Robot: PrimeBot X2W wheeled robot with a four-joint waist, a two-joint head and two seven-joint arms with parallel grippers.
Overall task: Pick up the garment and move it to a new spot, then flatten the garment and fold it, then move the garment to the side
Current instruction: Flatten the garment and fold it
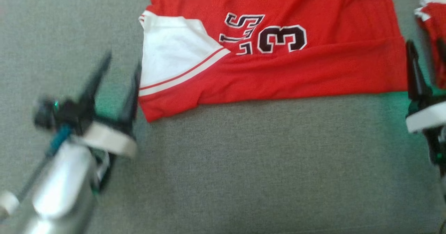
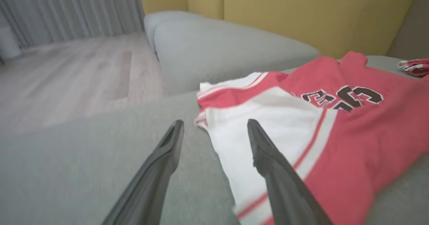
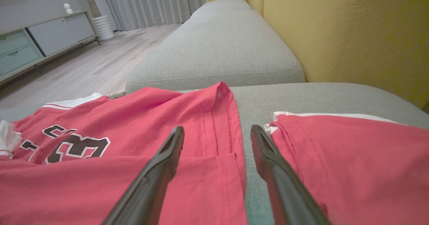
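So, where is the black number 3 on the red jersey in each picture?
Head view: number 3 upper middle.
Left wrist view: number 3 right of centre.
Right wrist view: number 3 lower left.
Shared landmark: the white panel beyond the letters.

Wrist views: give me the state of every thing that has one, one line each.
Red jersey: lying on the grey cushion, near edge folded over, not gripped.
Second red garment: lying flat beside the jersey, apart from it.
Left hand: open, empty.
Right hand: open, empty.
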